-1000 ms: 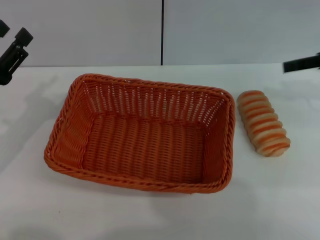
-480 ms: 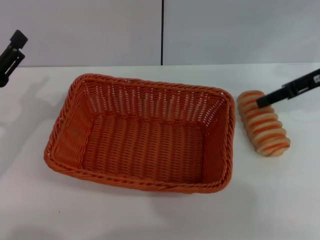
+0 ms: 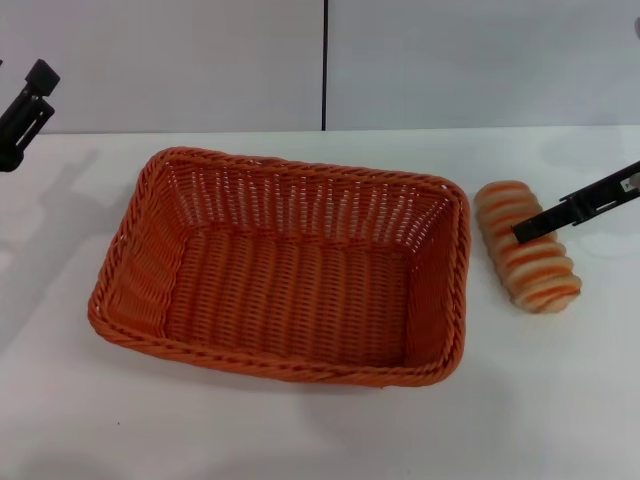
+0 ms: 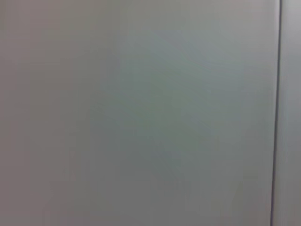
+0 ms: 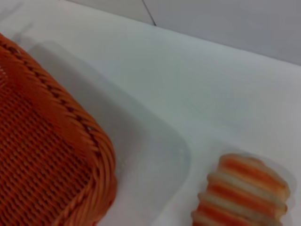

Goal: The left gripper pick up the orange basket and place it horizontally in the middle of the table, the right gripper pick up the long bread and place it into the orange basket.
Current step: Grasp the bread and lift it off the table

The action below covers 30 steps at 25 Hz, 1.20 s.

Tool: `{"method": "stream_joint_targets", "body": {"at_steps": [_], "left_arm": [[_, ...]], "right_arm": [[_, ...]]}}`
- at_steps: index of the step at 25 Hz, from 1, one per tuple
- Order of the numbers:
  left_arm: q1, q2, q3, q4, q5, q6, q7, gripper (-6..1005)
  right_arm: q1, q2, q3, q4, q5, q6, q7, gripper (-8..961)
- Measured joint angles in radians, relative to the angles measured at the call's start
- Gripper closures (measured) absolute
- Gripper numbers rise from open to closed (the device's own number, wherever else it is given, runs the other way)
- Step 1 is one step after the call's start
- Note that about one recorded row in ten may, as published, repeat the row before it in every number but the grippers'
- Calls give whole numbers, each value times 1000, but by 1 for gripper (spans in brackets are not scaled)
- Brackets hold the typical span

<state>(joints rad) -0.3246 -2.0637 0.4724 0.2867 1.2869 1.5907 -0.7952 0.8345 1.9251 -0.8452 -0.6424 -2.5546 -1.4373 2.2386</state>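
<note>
The right gripper [image 3: 520,232] reached in from the right edge of the head view as a thin black finger with a small white mark, slanting down and toward the robot's left. Its tip lay over the middle of the long bread [image 3: 526,258], on the striped top; whether it touched the loaf or only hung above it could not be told. Only one finger showed, so whether the claw was open or closed could not be told either.

The bread lay on the table [image 3: 300,430] with its orange-brown stripes up, its length running away from the robot and slightly slanted. It sat just beside the right short side of the orange basket [image 3: 285,265], apart from it by a narrow strip of white tabletop. In the right wrist view one end of the bread [image 5: 242,190] and a braided corner of the basket [image 5: 51,155] appeared with bare table between them.

The basket stood upright in the middle of the table, its long sides running left to right, with nothing in it. Nothing lay between the bread and the basket rim.

The left gripper [image 3: 22,105] was raised at the far left edge, well apart from the basket, dark against the grey wall [image 3: 180,60]. It was open. Its wrist camera showed only the wall [image 4: 141,113] and a thin dark seam.
</note>
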Motion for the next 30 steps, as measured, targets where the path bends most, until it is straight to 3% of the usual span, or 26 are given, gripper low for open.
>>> {"method": "stream_joint_targets", "body": {"at_steps": [20,27,30], "left_arm": [[5,0,-2,-27,-2,-1,-9,229],[11,0,-2,-27,-1,0,-19,229],[13,0,-2,-28,-2,0,-22,229]], "right_arm": [[-15,1,1,38,-8,68,8,397],[-50,24,8,-14,-1,98,6,416],[-74,38,9,-72,2,92,2,475]]}}
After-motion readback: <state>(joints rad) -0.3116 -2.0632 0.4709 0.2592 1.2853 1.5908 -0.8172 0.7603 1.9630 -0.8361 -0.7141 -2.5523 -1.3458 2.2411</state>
